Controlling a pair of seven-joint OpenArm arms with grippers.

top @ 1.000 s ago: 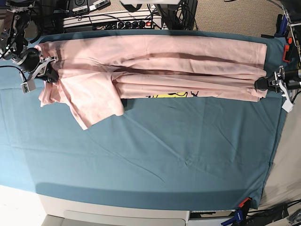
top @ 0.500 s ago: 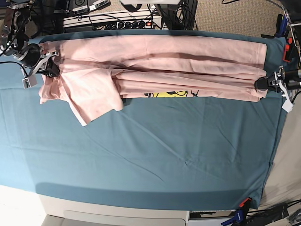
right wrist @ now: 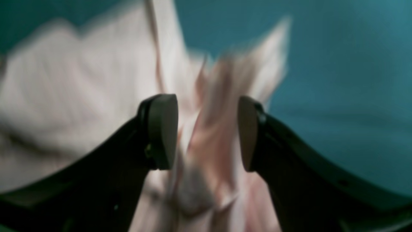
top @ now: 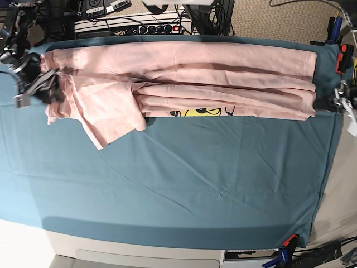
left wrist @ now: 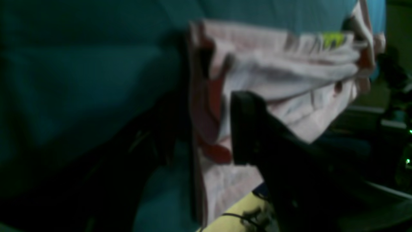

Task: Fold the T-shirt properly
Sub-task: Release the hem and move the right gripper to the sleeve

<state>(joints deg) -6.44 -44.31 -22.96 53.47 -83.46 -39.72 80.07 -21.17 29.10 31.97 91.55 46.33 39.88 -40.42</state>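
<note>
The pale pink T-shirt (top: 184, 72) lies folded into a long band across the far part of the teal table cloth (top: 167, 184). A strip of its yellow graphic (top: 195, 113) shows at the near edge. A loose sleeve flap (top: 109, 120) hangs toward me at the left. My right gripper (top: 49, 85) is at the shirt's left end. In the right wrist view it (right wrist: 206, 132) is open, with blurred pink fabric (right wrist: 64, 96) between the fingers. My left gripper (top: 330, 104) is open just off the shirt's right hem (left wrist: 289, 74). One dark finger (left wrist: 246, 129) shows.
A power strip and cables (top: 139, 25) lie behind the table's far edge. An orange clamp (top: 340, 58) holds the cloth at the far right corner, and another clamp (top: 289, 241) holds it at the near right corner. The table's right edge is close to my left gripper.
My left gripper has let go of the right hem and drawn back to the right. My right gripper has opened at the shirt's left end. The shirt has barely shifted.
</note>
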